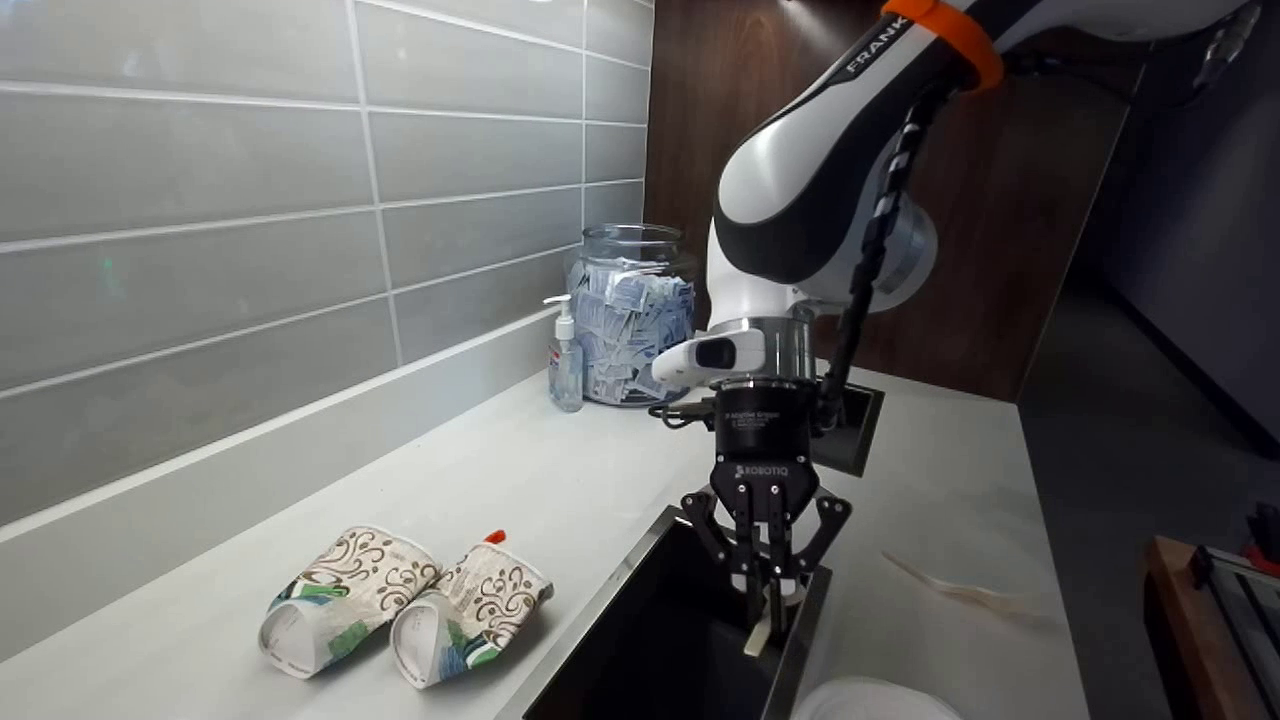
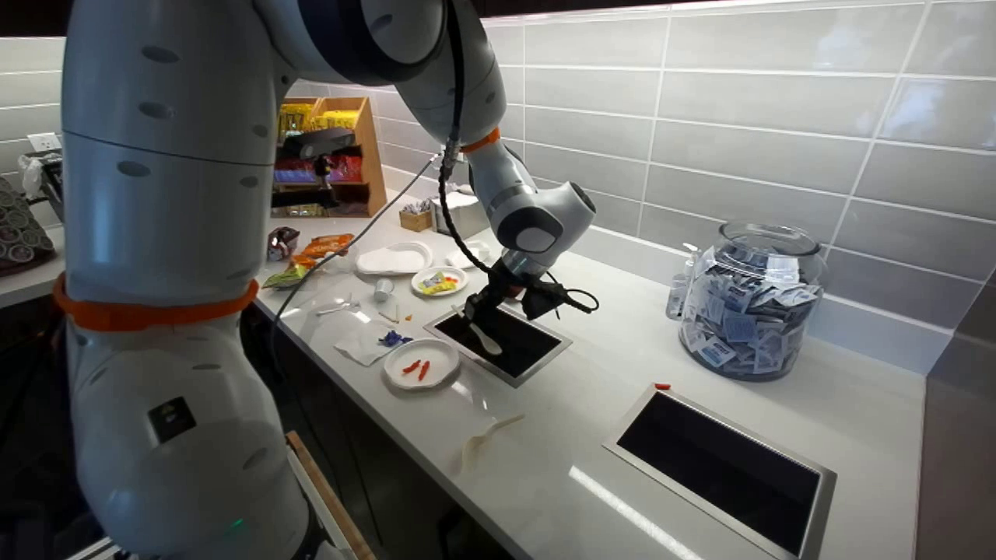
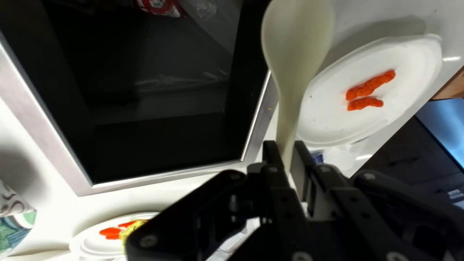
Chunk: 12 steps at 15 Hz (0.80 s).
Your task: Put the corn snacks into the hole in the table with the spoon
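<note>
The gripper [image 3: 286,154] is narrowly clamped on the handle of the spoon [image 3: 297,40], which is seen over the hole [image 3: 163,145] in the table [image 2: 560,435] in both exterior views. 2 corn snacks [image 3: 370,85] are located on a white plate [image 3: 328,125] beside the hole; 2 crushed patterned paper cups are positioned on the hole's opposite side.

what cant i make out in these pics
Tip of the spoon: cut off by top edge, wrist view.
Red thing in the hole: cut off by top edge, blurred, wrist view.
Hole floor: too dark, both exterior views.
Plate: cut off by bottom edge in an exterior view.
Print on packets: too small, both exterior views.
</note>
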Available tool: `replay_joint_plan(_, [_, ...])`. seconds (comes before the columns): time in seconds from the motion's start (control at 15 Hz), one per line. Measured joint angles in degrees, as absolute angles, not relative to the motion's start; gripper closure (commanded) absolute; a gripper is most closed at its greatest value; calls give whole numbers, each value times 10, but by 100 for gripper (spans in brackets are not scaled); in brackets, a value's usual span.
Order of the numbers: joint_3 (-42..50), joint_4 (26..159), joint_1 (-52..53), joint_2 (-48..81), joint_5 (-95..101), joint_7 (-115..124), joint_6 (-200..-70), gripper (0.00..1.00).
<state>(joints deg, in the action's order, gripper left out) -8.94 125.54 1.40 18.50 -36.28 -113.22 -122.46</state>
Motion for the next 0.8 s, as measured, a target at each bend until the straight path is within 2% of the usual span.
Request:
replay_joint_plan(0.33, [-91,1302,26,138,-367,-1031,-1326,97])
replay_joint_plan(0.4, [-91,1312,28,127,-367,-1008,-1346,87])
replay_joint_plan(0.8, [-92,1313,28,125,-366,-1003,-1349,87])
